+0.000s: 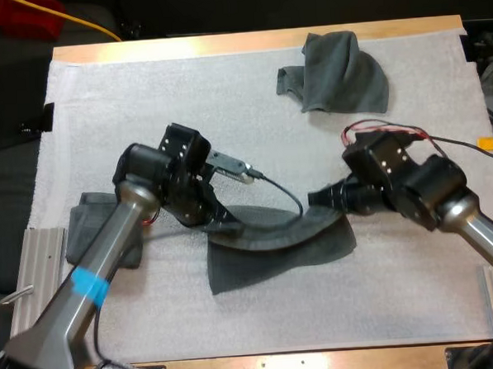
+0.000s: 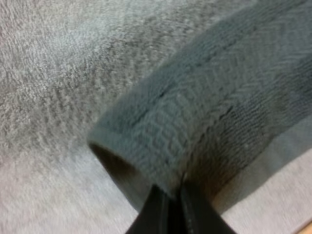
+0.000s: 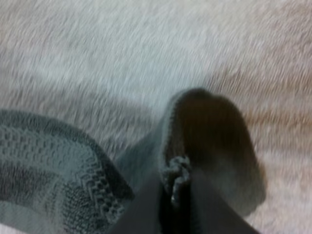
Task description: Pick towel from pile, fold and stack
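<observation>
My left gripper point(image 1: 218, 226) and right gripper point(image 1: 318, 199) each pinched a corner of the towel point(image 1: 275, 257), which sagged between the jaws onto the mat point(image 1: 226, 111). I judged both should travel level together; corner alignment looked fair, perhaps.

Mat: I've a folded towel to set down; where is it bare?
Bare: far left of the mat, beside the crumpled towel; the strip between the held towel and near edge. Crowded middle: left tool, right tool, held towel.
</observation>
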Robot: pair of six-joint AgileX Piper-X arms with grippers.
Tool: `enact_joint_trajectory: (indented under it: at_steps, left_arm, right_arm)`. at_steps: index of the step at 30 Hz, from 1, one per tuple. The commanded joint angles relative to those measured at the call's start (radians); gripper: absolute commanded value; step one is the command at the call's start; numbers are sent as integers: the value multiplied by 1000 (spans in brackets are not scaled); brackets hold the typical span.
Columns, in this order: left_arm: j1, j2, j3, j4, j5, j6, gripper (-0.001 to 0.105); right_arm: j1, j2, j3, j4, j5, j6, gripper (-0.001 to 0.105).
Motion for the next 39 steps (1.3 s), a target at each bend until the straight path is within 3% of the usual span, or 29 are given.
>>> enact_joint_trajectory:
  at_steps: [1, 9, 18, 29, 35, 39]
  left_arm:
    - [19, 18, -6, -23, 18, 5, 0]
    - [130, 137, -6, -106, 161, -8, 0]
    - [252, 223, -6, -209, 314, -141, 0]
    - [313, 230, -6, -379, 326, -271, 0]
    - [315, 230, -6, -449, 326, -284, 0]
    - [315, 230, -6, -480, 331, -284, 3]
  right_arm:
    - [-19, 10, -11, -23, -22, -12, 1]
    - [-117, 123, -11, -121, -125, 13, 1]
    - [-189, 208, -11, -245, -226, 115, 1]
    - [-199, 289, -11, -428, -244, 308, 1]
    - [-199, 309, -11, -494, -228, 327, 1]
    - [-199, 309, -11, -528, -205, 333, 8]
